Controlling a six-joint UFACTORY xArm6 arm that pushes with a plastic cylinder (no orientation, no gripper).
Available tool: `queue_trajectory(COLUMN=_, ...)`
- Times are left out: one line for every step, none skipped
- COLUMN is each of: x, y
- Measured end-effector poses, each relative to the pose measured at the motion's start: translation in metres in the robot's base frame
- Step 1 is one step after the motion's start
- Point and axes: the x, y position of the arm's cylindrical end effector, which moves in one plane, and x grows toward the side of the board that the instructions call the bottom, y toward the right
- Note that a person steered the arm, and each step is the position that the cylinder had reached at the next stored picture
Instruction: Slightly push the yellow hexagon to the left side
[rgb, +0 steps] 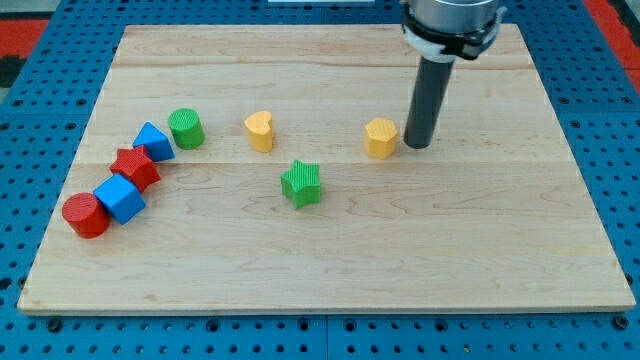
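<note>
Yellow: we count two, the yellow hexagon (381, 138) and a yellow heart (260, 131).
Green: two, a green cylinder (186, 128) and a green star (301, 183).
Red: two, a red star (134, 168) and a red cylinder (86, 215).
Blue: two, a blue triangle (153, 141) and a blue cube (121, 198).
Tool: our rod has no pincer and holds nothing; my tip (416, 146) sits just beside the hexagon's right.

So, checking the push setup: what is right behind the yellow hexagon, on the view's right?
My tip stands just to the view's right of the yellow hexagon, close beside it. Whether they touch cannot be told. Nothing else is there; the rod covers a strip of the wooden board beyond.
</note>
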Motion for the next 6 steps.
queue_trajectory(x=-0.009, y=-0.033)
queue_trajectory(x=-0.015, y=-0.060)
queue_trajectory(x=-0.011, y=-0.062)
queue_trajectory(x=0.018, y=-0.047)
queue_trajectory(x=0.003, y=-0.049)
queue_trajectory(x=-0.016, y=-0.057)
